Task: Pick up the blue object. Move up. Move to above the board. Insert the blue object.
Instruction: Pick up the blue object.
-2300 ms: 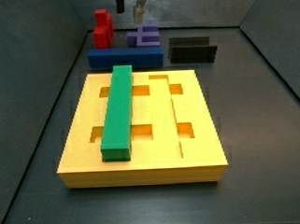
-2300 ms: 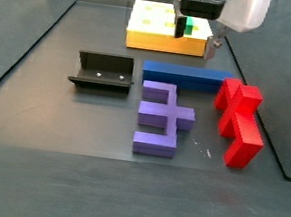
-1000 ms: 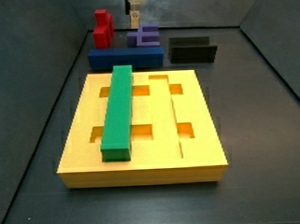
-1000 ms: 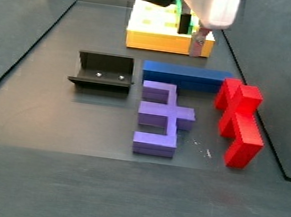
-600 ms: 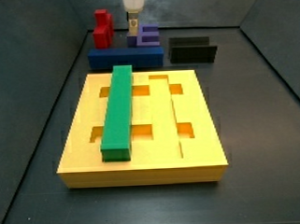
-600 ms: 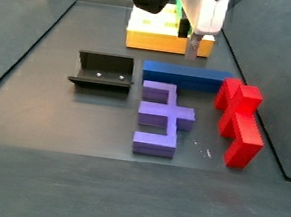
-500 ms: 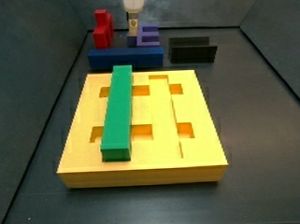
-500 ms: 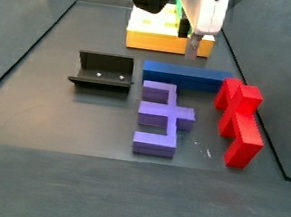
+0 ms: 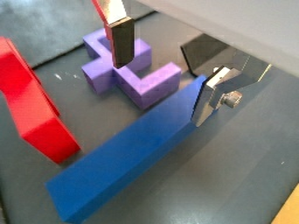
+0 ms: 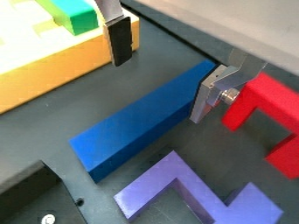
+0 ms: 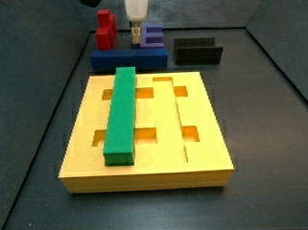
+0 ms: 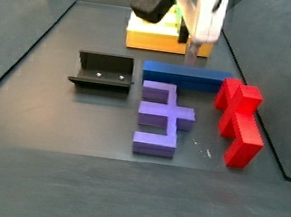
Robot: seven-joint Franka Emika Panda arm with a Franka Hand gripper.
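Now lower than a moment ago, my gripper (image 9: 163,70) has come down from beside the board (image 11: 146,170) to above the blue bar (image 9: 128,157), which lies flat on the floor between the purple block (image 12: 161,113) and the board. Pick-up looks imminent. Fingers (image 10: 117,39) spread wide, still above the bar, holding nothing; contact not evident.

The pincer (image 10: 162,72) has come down, its open fingers still above the blue object (image 10: 145,119).
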